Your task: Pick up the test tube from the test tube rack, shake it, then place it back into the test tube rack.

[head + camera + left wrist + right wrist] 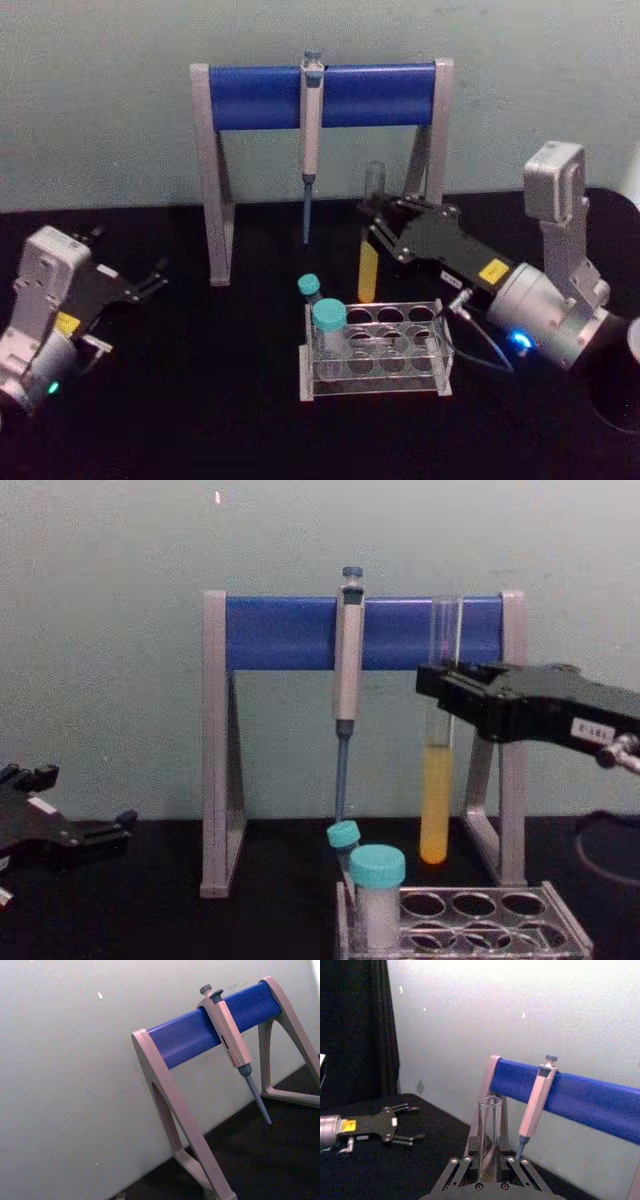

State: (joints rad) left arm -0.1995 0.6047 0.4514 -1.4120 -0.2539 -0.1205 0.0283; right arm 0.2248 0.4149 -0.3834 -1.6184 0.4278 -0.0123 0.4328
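My right gripper is shut on the test tube, a tall clear glass tube with yellow liquid in its lower part. It hangs upright in the air, just behind and above the test tube rack. From the chest the test tube has its round bottom about level with the top of the test tube rack, and the right gripper clamps its upper part. The tube's open mouth rises between my right gripper's fingers. My left gripper rests open at the left, off the table's centre.
Two teal-capped tubes stand in the rack's left holes. Behind the rack stands a grey-and-blue pipette stand with a pipette hanging from its bar. The table top is black; a pale wall closes the back.
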